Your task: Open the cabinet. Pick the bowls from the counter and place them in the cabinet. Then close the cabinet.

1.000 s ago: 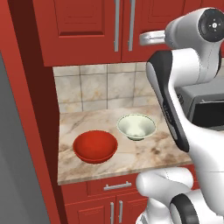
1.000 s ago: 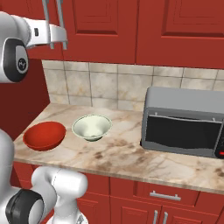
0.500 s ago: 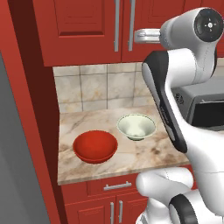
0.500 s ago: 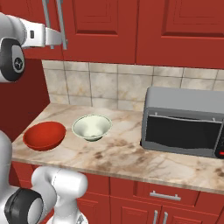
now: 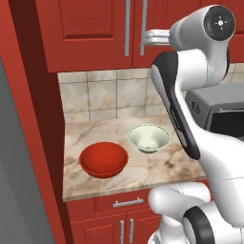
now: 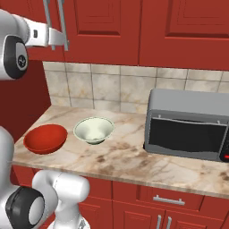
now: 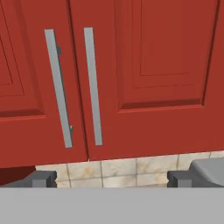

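The cabinet point(image 7: 144, 74) hangs above the counter point(image 5: 95, 133) with both red doors shut. Its two silver bar handles point(image 7: 92, 85) stand side by side at the door seam. My gripper point(image 7: 111, 179) is open, level with the lower part of the handles and a short way in front of them, holding nothing. In the right base view the gripper point(image 6: 56, 38) sits right at the handles point(image 6: 62, 22). On the counter point(image 6: 134, 156) rest the red bowl point(image 5: 103, 159) point(image 6: 45, 138) and, to its right, the pale bowl point(image 5: 148, 138) point(image 6: 93, 130), both upright.
A grey microwave point(image 6: 190, 125) point(image 5: 219, 109) stands on the counter to the right of the bowls. A tiled backsplash point(image 6: 112, 87) runs behind. Red base cabinets with short handles point(image 6: 165, 201) sit below. A tall red panel point(image 5: 33, 119) bounds the counter's left end.
The hand has moved closer to the cabinet handles, sliding left in the left base view. Bowls and doors have not moved.
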You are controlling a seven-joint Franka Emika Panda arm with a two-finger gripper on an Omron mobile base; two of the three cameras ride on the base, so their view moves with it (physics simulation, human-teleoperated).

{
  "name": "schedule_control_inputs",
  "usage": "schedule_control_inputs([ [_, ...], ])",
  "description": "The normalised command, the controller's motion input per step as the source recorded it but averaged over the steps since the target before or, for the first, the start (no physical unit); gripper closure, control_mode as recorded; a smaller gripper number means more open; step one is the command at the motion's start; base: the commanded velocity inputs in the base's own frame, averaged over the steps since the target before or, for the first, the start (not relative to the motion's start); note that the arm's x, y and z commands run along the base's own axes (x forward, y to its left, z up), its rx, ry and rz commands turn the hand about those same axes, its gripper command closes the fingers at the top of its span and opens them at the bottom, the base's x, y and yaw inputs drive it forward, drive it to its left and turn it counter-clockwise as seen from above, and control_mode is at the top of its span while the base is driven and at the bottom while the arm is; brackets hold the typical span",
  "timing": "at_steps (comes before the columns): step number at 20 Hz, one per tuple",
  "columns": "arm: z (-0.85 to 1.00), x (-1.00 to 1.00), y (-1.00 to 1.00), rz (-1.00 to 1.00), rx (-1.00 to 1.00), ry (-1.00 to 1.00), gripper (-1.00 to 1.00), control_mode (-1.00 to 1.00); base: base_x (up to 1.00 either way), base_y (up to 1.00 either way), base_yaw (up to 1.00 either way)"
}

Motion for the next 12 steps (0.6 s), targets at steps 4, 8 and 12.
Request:
schedule_control_inputs([
  [4,-0.01,0.31,0.00,0.00,0.00,0.05,-1.00,-1.00,0.00,0.00,0.00],
  [8,-0.07,0.23,0.00,0.00,0.00,0.00,-1.00,-1.00,0.00,0.00,0.00],
  [12,-0.24,0.19,0.00,0.00,0.01,0.00,-1.00,-1.00,0.00,0.00,0.00],
])
